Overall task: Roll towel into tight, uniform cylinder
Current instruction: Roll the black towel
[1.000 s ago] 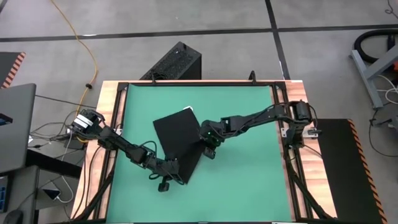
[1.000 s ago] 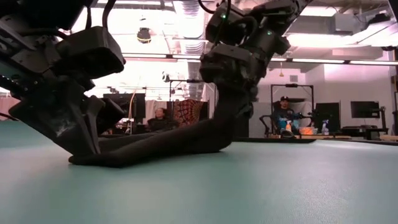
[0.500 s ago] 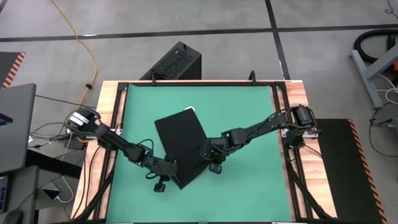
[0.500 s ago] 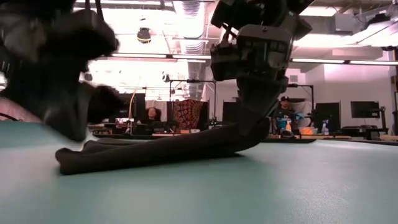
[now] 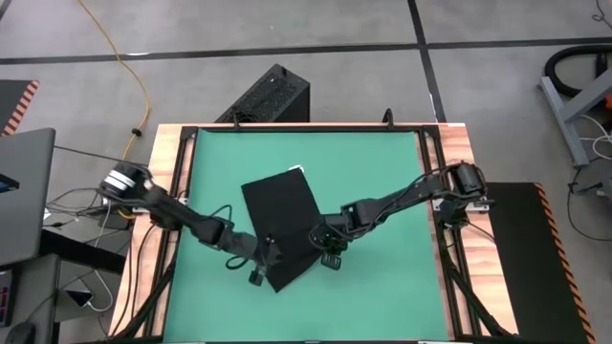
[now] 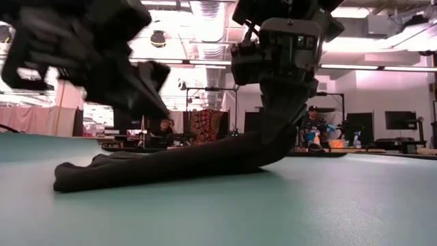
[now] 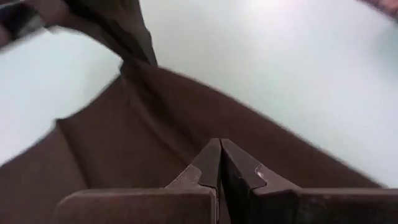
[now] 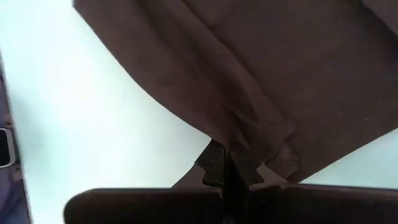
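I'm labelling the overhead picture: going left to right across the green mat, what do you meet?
Left claw at the towel's lower-left edge → black towel → right claw at the towel's lower-right edge → bare green mat.

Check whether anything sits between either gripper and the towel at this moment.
Nothing visible does. The right gripper is shut on the towel at its near right edge; the left gripper, shut, hangs over its near left corner.

No readable text, label, brand, number or sign appeared on anything in these views, on the table or beyond it.
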Controlling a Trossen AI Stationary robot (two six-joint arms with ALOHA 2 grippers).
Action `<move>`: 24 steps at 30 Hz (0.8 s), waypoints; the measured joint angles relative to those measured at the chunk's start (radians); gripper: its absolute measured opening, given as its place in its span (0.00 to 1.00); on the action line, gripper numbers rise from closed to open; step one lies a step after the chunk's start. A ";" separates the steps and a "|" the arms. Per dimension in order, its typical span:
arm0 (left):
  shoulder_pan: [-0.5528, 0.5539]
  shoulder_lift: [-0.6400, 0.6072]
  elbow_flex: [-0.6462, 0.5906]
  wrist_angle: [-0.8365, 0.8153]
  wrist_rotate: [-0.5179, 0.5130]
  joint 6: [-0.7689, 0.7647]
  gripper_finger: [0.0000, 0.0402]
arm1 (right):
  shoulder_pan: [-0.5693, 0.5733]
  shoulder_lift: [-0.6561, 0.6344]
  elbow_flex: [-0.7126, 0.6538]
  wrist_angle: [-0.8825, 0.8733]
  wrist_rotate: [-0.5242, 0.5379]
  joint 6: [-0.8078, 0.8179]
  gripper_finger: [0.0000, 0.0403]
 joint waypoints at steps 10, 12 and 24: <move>0.092 0.152 -0.001 0.124 0.178 -0.036 0.00 | -0.027 -0.011 0.000 0.014 -0.065 -0.018 0.04; 0.103 0.153 -0.001 0.121 0.178 -0.044 0.00 | -0.041 -0.011 0.000 0.014 -0.072 -0.019 0.04; 0.124 0.155 0.000 0.059 0.263 -0.097 0.00 | -0.143 -0.008 0.000 0.016 -0.108 -0.083 0.04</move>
